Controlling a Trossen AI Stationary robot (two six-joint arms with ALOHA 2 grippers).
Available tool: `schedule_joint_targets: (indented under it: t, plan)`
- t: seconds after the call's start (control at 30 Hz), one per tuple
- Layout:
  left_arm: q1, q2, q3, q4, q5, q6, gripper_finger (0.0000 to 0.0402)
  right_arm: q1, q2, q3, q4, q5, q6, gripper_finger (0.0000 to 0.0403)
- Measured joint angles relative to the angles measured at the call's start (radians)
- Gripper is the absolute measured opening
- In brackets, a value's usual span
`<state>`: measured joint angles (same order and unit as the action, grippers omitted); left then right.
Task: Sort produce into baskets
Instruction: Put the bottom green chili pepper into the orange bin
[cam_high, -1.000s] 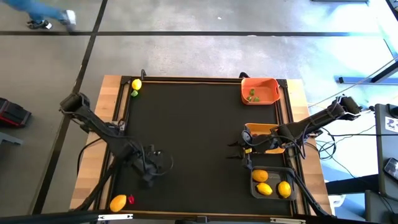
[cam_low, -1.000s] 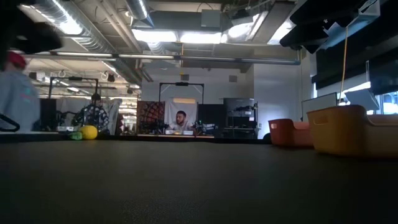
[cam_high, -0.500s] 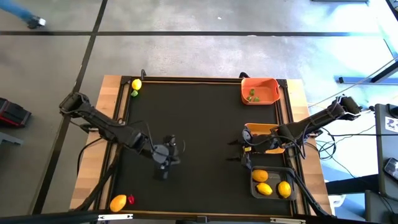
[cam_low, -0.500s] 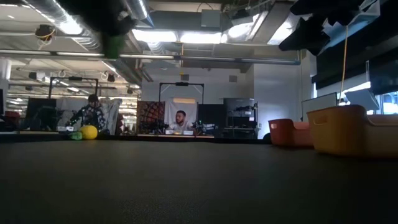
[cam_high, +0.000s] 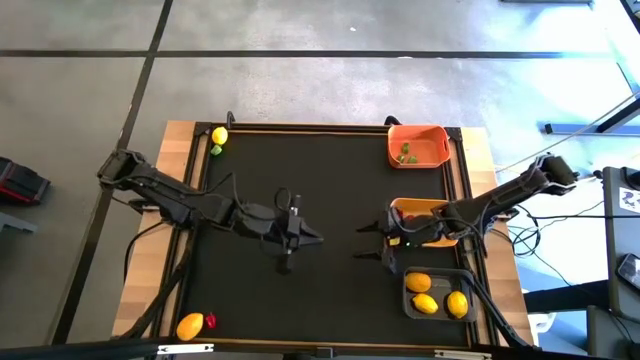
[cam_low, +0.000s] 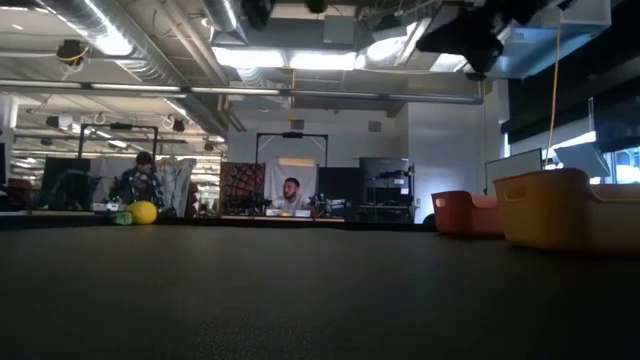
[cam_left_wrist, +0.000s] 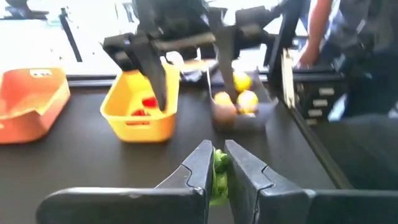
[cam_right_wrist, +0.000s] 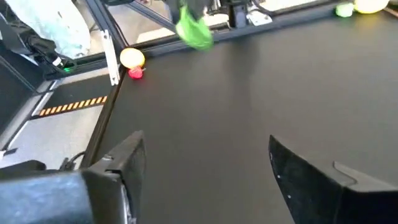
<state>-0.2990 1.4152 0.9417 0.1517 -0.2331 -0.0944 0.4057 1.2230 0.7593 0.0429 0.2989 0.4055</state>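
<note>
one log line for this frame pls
left gripper: shut on green piece, mid-table | right gripper: open, empty, beside yellow basket

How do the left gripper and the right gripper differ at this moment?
The left gripper is shut on a green piece; the right gripper stands open and holds nothing. The left gripper is over the middle of the table, while the right gripper is close to the yellow basket. Both point toward each other across the middle and are raised above the mat.
</note>
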Motion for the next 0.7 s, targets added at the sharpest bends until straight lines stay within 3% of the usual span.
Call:
schedule_joint_targets:
  t: [0.43,0.7]
  plan:
    - [0.035,0.165,0.000,0.420,0.000,-0.011,0.0033,0.000,0.148,0.000,0.331,0.155,-0.195,0.0212]
    - [0.035,0.190,0.003,0.444,0.000,-0.011,0.0033,0.000,0.164,0.000,0.442,0.131,-0.306,0.0131]
